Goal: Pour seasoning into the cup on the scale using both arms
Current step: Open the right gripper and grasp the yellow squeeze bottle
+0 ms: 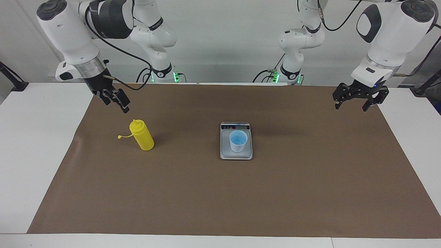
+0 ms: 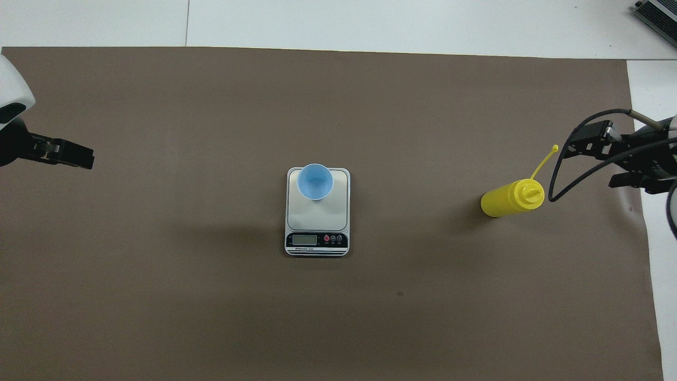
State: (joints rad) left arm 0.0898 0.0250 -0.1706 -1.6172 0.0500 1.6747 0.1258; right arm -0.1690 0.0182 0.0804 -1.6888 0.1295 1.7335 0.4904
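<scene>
Bottle point(image 1: 142, 135) and right tool point(image 1: 115, 100) set up the coming move: the yellow bottle stands upright on the tabletop point(image 1: 310, 193), long axis vertical, nozzle up, its small cap point(image 1: 120, 136) hanging loose on a tether to the side away from the scale point(image 1: 236, 140). It stands well apart from the scale, toward the right arm's end. The right tool hangs in the air well above the tabletop, off to the bottle's outer side, pointing nearly straight down, and touches nothing. Its fingers are wide open and hold nothing. The right arm is plainly the nearer one to the bottle.

The cup point(image 1: 238, 141) sits upright on the scale's weighing plate, on the part away from the display strip, which faces the robots. The scale lies about midway between the two arms.

The left tool point(image 1: 360, 96) waits over the tabletop well apart from the scale, toward the left arm's end, fingers spread wide and empty.

Judging by this layout, no pouring has begun. The likely next step is for the right tool to drop beside the bottle and close around its body, for which the fingers are already wide open.
</scene>
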